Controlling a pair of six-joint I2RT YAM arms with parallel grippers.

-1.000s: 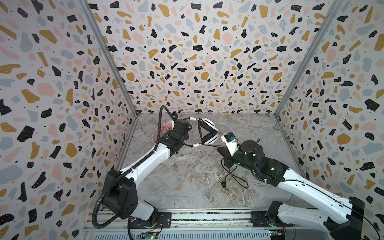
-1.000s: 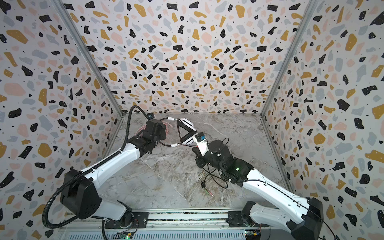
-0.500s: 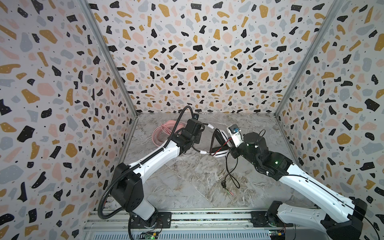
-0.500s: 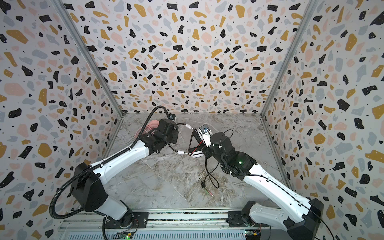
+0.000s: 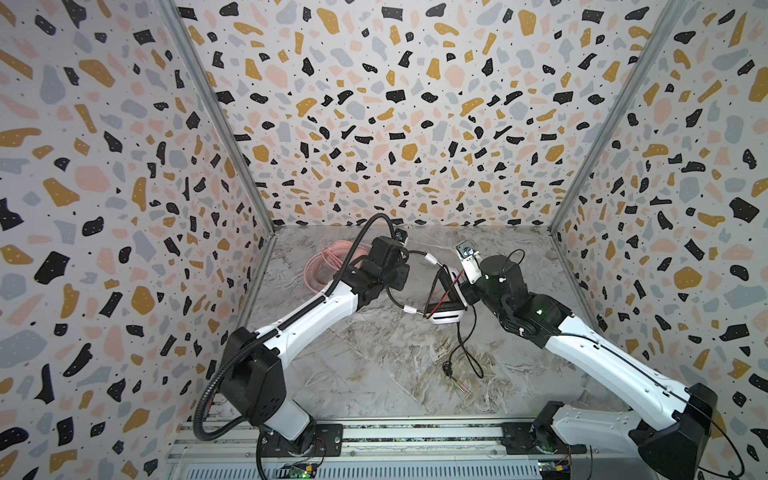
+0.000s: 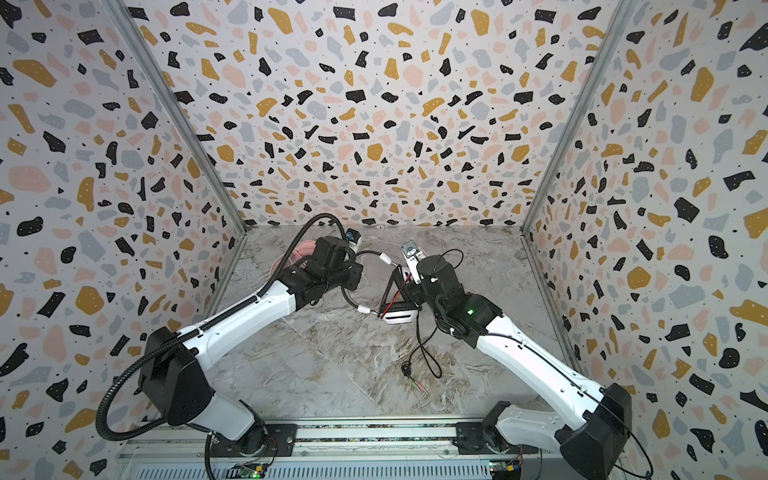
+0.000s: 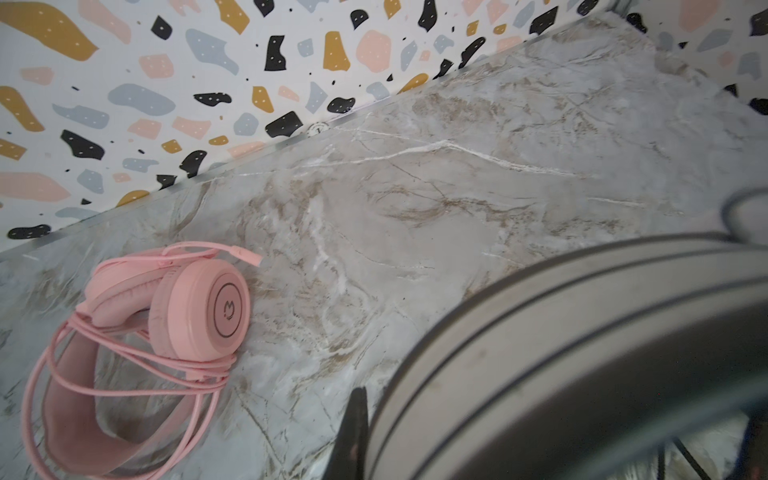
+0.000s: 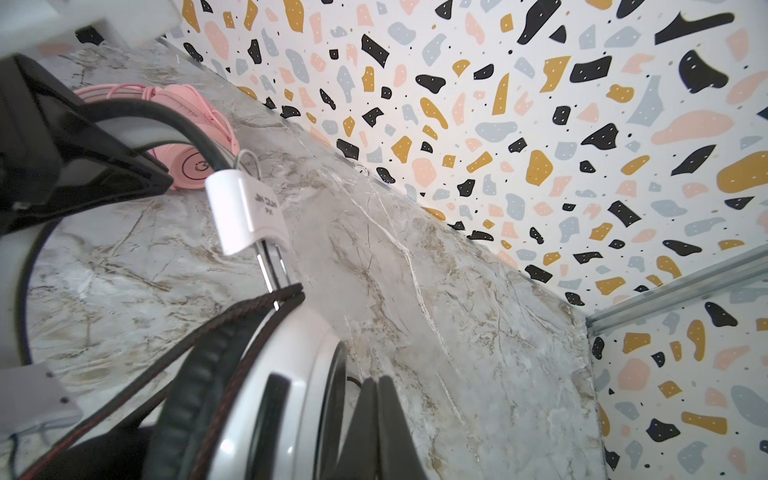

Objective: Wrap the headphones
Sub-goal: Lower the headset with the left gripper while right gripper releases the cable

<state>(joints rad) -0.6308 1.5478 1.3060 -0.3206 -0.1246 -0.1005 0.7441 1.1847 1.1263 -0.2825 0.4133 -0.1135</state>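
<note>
Marble tabletop [image 5: 374, 374] below: left gripper [image 5: 400, 271] clamps the striped headset [image 5: 446, 316] by its band. Right gripper [image 8: 376, 415], fingers together beside the earcup [image 8: 291, 374], may pinch its black cable [image 5: 465, 353], which trails beneath. Pink headset [image 7: 187, 311] lies coiled beyond the left gripper. Next, wind that slack.

We see a pink headset [image 7: 166, 316] far left and a white headset [image 5: 446, 318] striped black, with a black cable [image 5: 459, 338]. The table [image 5: 374, 374] is grey marble veined brown; the walls [image 5: 374, 104] are white terrazzo flecked black, ochre, pink and grey.
</note>
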